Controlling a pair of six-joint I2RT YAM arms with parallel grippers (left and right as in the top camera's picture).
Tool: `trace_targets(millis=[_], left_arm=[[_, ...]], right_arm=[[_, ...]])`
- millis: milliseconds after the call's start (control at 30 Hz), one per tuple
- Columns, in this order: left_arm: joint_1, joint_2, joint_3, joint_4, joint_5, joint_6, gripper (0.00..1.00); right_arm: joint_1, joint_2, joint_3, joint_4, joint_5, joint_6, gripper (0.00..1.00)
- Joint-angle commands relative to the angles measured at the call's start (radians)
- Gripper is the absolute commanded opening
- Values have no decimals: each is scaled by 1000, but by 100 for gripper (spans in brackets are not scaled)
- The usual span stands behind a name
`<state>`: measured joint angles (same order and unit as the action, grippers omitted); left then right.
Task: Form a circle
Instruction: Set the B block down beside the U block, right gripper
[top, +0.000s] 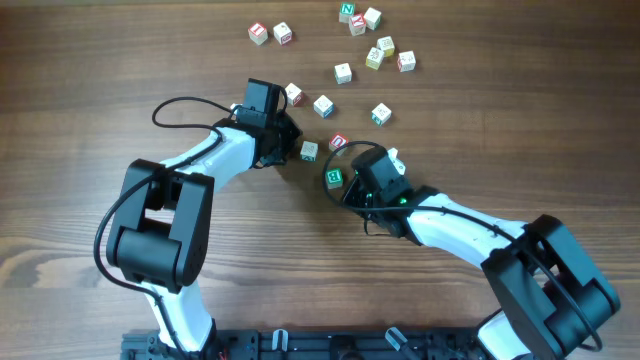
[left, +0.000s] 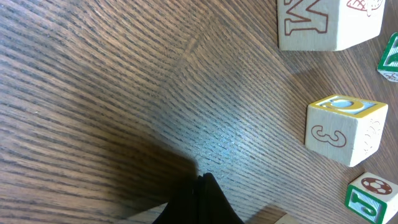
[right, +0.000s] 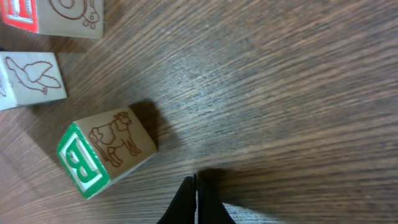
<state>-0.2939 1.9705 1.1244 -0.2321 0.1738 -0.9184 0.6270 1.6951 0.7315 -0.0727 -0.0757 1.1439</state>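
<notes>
The left gripper (left: 202, 190) and right gripper (right: 194, 188) are fully closed, holding nothing, near scattered cubes (top: 323, 105) on the table (top: 80, 80).

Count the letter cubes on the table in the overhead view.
15 cubes: two upper left; six bunched top right; four scattered mid-table; three lower centre. A pale shape beside the right arm may be another.

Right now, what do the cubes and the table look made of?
Cubes: pale wood by the look of it, matte and unvarnished. Faint grain shows, animal outlines look printed or burnt in, and letter faces are painted green, red, yellow or blue.
Table: brown wood-grain surface with a slight sheen where light hits. Solid wood or laminate, can't tell.
</notes>
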Motion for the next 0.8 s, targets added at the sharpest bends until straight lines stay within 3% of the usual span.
trace_targets(millis=[0,767], left_arm=[[4,55,-26,-23,-30,21,4],[-2,55,-26,-95,15,13,4]], right_arm=[[4,10,-14,16,-16,7,5],[22,67,-14,211,-19,-98,5]])
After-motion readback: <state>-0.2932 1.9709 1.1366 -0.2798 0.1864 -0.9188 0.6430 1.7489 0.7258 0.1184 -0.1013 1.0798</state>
